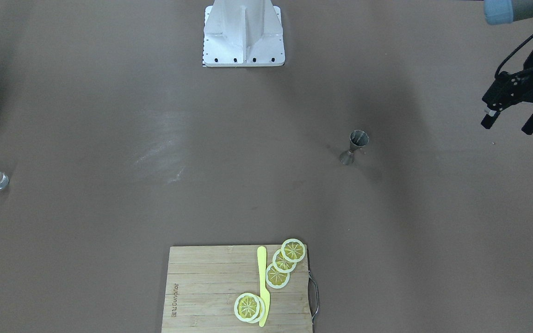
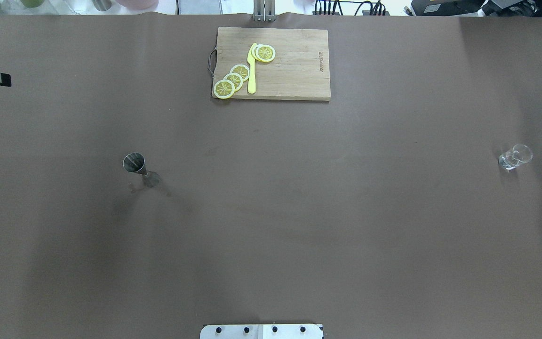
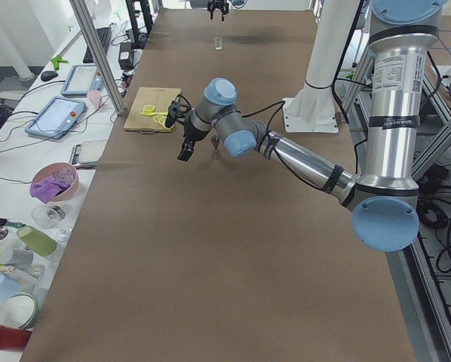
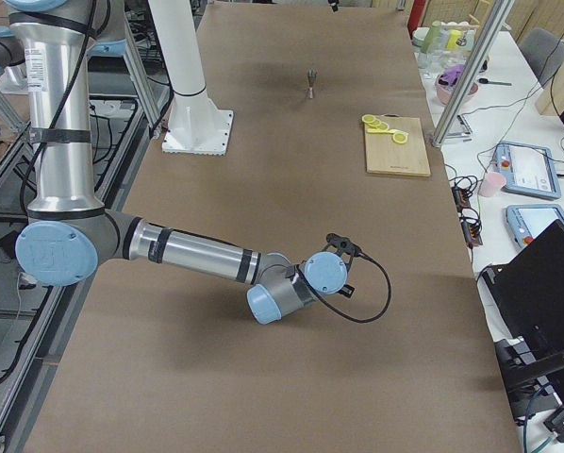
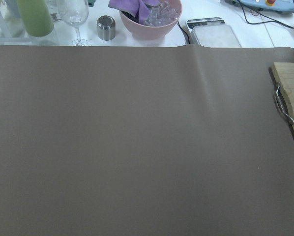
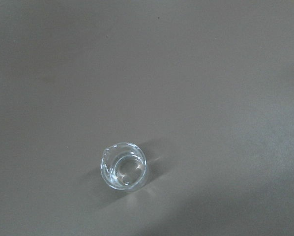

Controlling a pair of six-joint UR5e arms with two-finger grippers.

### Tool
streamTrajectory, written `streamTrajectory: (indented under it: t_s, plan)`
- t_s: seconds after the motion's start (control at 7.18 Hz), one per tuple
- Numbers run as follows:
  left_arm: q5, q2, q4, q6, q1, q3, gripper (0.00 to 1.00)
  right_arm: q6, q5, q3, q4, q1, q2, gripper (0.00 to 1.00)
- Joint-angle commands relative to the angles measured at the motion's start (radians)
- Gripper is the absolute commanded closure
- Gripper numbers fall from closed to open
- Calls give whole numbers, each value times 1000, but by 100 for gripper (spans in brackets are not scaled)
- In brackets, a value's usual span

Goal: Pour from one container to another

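Note:
The small metal jigger (image 1: 355, 147) stands upright on the brown table, also seen in the overhead view (image 2: 139, 169). At the table's other end stands the clear glass (image 2: 514, 157), upright; the right wrist view looks straight down into the glass (image 6: 123, 167). My left gripper (image 1: 507, 126) hangs open and holds nothing, above the table and well to the side of the jigger. My right gripper (image 3: 218, 9) shows only small and far in the side view, above the glass (image 3: 219, 43); it is open.
A wooden cutting board (image 2: 294, 70) with several lemon slices (image 2: 233, 80) and a yellow knife (image 2: 251, 68) lies at the table's far edge. Beyond the table's far edge stand a pink bowl (image 5: 149, 17), a wine glass (image 5: 76, 19) and tablets (image 3: 56, 117).

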Motion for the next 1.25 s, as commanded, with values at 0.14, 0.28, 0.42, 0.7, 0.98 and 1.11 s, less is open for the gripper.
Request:
streamTrajectory:
  t_s: [0.14,0.28,0.42,0.7,0.98,1.11]
  plan:
    - [258,1,1,-130,214,-88,2,-144,140,-107,25,25,11,0]
    - [337,3,1,-164,273,-105,2,-141,165,-111,25,40,13,1]
    - [435,4,1,-204,348,-119,2,-131,176,-112,15,40,13,1]
    - [678,6,3,-265,510,-120,2,-24,181,-137,17,39,22,1]
    - [888,28,2,-331,659,-119,2,29,174,-151,17,37,69,0]
    - [1011,30,1,-368,745,-113,2,85,170,-146,23,37,75,0]
